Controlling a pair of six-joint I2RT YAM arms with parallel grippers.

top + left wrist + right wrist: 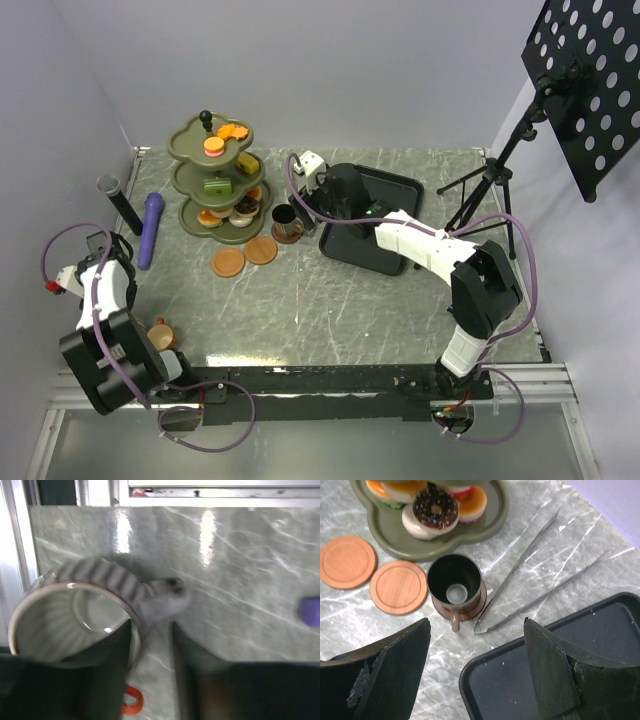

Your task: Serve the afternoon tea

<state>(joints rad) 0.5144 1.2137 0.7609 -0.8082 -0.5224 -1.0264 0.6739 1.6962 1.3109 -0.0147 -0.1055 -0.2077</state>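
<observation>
The olive-green three-tier stand (pixel 190 215) holds orange, pink, green and brown pastries (pixel 214 147); its bottom tier (pixel 385 535) shows in the right wrist view. The dark cup (pixel 454 582) stands on a brown saucer (pixel 475 607) beside two bare saucers (pixel 398 586). My right gripper (pixel 476 625) is wide open and empty above the tray corner, just short of that cup. My left gripper (pixel 150 630) is closing on the striped grey cup (pixel 75 615), one finger inside the rim, one outside by the handle, the cup still on the table at the near left (pixel 68 275). The copper cup (pixel 160 333) stands by the left arm.
Metal tongs (pixel 530 580) lie between the dark cup and the black tray (pixel 545 680). A purple object (pixel 150 228) and a black cylinder (pixel 120 203) lie left of the stand. A tripod (pixel 480 190) with a perforated black panel (pixel 590 70) stands at the far right.
</observation>
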